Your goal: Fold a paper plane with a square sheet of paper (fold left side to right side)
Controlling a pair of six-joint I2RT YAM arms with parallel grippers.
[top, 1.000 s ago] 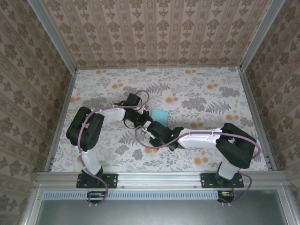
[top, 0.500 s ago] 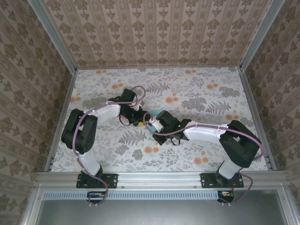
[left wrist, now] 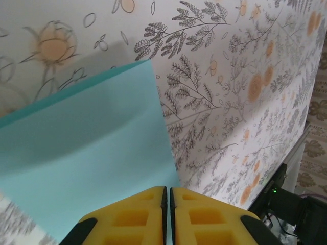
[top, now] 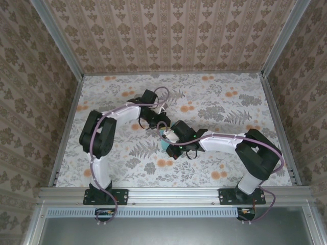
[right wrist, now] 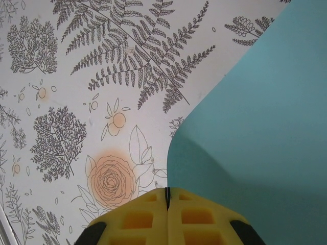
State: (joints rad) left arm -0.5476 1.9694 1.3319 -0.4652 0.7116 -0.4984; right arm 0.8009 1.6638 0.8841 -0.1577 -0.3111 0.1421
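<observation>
square sheet [left wrist: 87,163] cut off left, lower edge behind left claw [left wrist: 166,191]

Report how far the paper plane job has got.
Done: the sheet is raised and bowed above the table, with no crease visible. In hand: the left gripper is still closing and the right gripper is shut on its edge, it seems, for the left-to-right fold. Left: pressing that fold flat, then every later fold.

The sheet of paper [left wrist: 92,153], in open view before, is now mostly covered. The left gripper [left wrist: 167,190] and right gripper [right wrist: 166,192] have met over it.
</observation>
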